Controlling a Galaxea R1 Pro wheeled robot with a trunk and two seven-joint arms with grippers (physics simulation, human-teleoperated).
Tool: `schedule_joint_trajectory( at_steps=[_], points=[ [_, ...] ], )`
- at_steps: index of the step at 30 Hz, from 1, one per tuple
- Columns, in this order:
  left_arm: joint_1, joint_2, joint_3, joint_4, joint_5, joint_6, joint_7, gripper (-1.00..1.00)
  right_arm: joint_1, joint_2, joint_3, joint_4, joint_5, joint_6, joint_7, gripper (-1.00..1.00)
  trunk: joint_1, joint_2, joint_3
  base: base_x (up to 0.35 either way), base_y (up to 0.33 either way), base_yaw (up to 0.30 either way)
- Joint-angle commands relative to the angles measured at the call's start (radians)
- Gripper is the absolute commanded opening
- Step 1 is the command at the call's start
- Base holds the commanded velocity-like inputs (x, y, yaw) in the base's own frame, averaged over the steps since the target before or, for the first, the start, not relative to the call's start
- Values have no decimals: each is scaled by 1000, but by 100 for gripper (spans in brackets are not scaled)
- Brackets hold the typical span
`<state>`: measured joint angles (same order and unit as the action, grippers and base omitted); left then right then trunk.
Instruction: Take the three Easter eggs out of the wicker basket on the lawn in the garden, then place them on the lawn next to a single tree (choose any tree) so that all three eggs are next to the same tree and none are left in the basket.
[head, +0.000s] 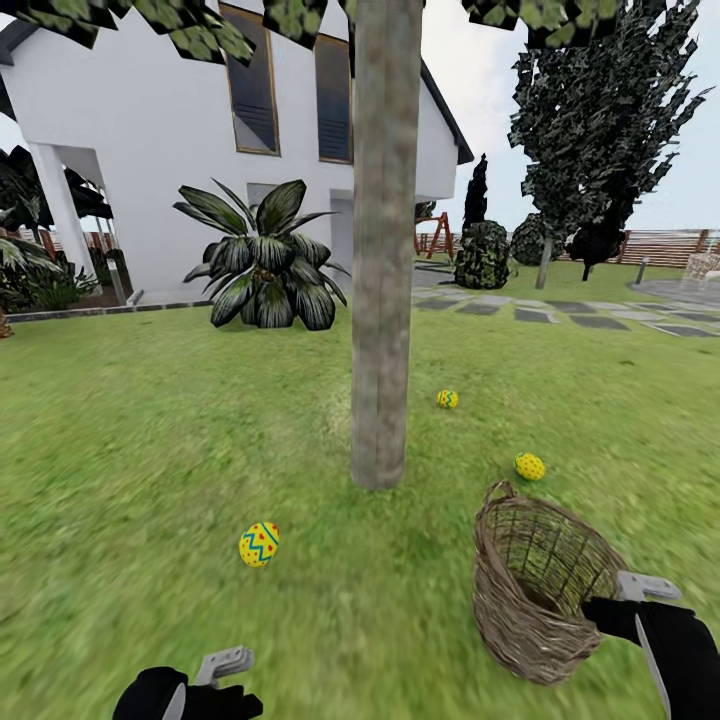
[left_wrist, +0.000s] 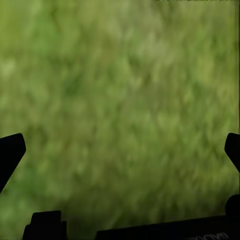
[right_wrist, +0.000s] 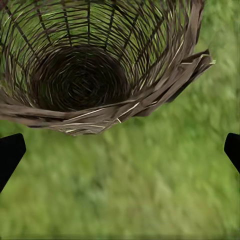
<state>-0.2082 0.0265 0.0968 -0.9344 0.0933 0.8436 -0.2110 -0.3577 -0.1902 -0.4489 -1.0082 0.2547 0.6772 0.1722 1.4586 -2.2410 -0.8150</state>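
Three yellow painted Easter eggs lie on the lawn (head: 150, 450) around the tree (head: 380, 300): one egg (head: 259, 544) at the trunk's near left, a second (head: 529, 466) at its near right, a third (head: 447, 399) further back on the right. The brown wicker basket (head: 545, 590) sits tilted on the grass, right of the trunk. The right wrist view looks into the wicker basket (right_wrist: 80, 75), and its inside is empty. My right gripper (head: 640, 592) is open beside the basket's rim, the right gripper (right_wrist: 120, 150) holding nothing. My left gripper (head: 222, 668) hangs low over bare grass, the left gripper (left_wrist: 120, 150) open.
A broad-leaved bush (head: 262, 262) stands in front of the white house (head: 150, 130), behind the tree. A grey stepping-stone path (head: 560, 312) runs at the back right, with dark trees (head: 590, 130) and a slatted fence (head: 670, 245) beyond it. Open grass spreads to the left.
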Motion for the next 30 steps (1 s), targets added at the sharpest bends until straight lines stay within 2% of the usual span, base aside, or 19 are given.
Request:
schedule_joint_trajectory(
  at_steps=[1, 5, 11, 19, 21, 23, 26, 28, 30],
  points=[
    [0, 0, 1, 0, 8, 6, 2, 100, 0, 1, -1, -1, 11, 4, 9, 100, -4, 7, 2, 0, 0, 0],
    [0, -1, 1, 3, 8, 6, 2, 100, 0, 3, 0, 15, 11, 4, 9, 100, -19, 35, 15, 0, 0, 0],
    [0, -4, 0, 57, 9, 6, 1, 100, 0, 8, 1, 55, 10, 4, 10, 100, -42, 77, 33, 0, 0, 0],
    [0, -9, -1, 65, 8, 6, 2, 100, 0, 16, 1, 85, 11, 5, 10, 100, -73, 133, 59, 0, 0, 0],
    [0, -15, -2, 69, 0, 6, 2, 100, 0, 19, 0, 173, 11, -2, 11, 100, -81, 147, 65, 0, 0, 0],
    [0, -15, 0, 72, -10, 6, 2, 100, 0, 19, 0, 214, 11, -5, 12, 100, -88, 161, 71, 0, 0, 0],
    [0, -14, 2, 107, -14, 6, 1, 100, 0, 35, 2, 289, 12, -9, 12, 100, -100, 182, 80, 0, 0, 0],
    [0, -12, 3, 159, -15, 5, 0, 100, 0, 41, 2, 378, 12, -43, 12, 100, -108, 196, 87, 0, 0, 0],
    [0, -10, 3, 184, -15, -7, -1, 100, 0, 44, 3, 470, 13, -112, 12, 100, -115, 210, 93, 0, 0, 0]
  ],
)
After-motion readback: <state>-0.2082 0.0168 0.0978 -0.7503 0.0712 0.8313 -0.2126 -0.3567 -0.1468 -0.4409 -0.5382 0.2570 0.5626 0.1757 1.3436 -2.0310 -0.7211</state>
